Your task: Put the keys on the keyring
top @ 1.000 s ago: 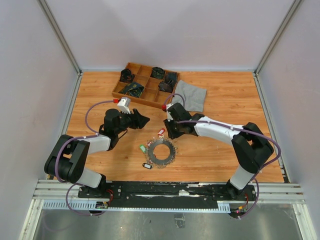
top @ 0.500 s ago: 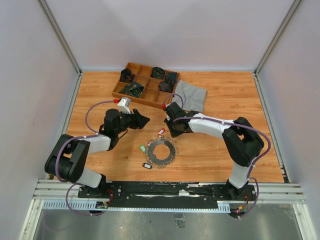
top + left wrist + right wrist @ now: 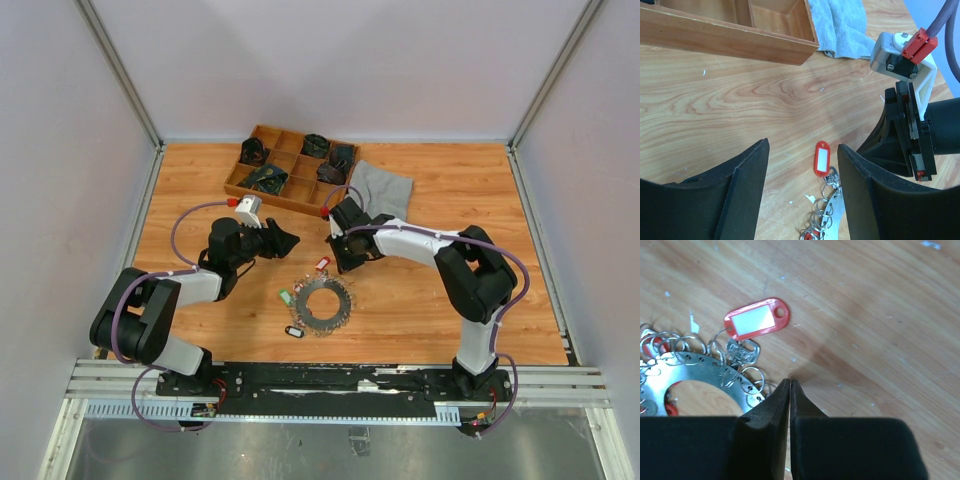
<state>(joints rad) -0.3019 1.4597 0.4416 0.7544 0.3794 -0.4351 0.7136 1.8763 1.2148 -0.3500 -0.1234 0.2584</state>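
Note:
The keyring point(image 3: 323, 303) is a flat metal disc edged with small wire loops, lying mid-table. A key with a red tag point(image 3: 322, 264) lies at its far rim, and its ring touches the loops point(image 3: 742, 351); I cannot tell if it is hooked. A green tag point(image 3: 285, 296) and a dark tag point(image 3: 295, 331) lie at the disc's left side. My right gripper point(image 3: 790, 381) is shut on nothing, its tips just over the disc's edge point(image 3: 695, 370) beside the red tag point(image 3: 756, 318). My left gripper point(image 3: 802, 146) hangs open to the left of the red tag point(image 3: 822, 158), holding nothing.
A wooden compartment tray point(image 3: 262, 191) with dark items stands at the back, a grey cloth point(image 3: 383, 190) to its right. In the left wrist view the right arm's wrist point(image 3: 910, 125) is close on the right. White scraps dot the wood.
The right gripper's jaws have closed with nothing in them, and its elbow has swung left and folded tighter. The left arm has not moved.

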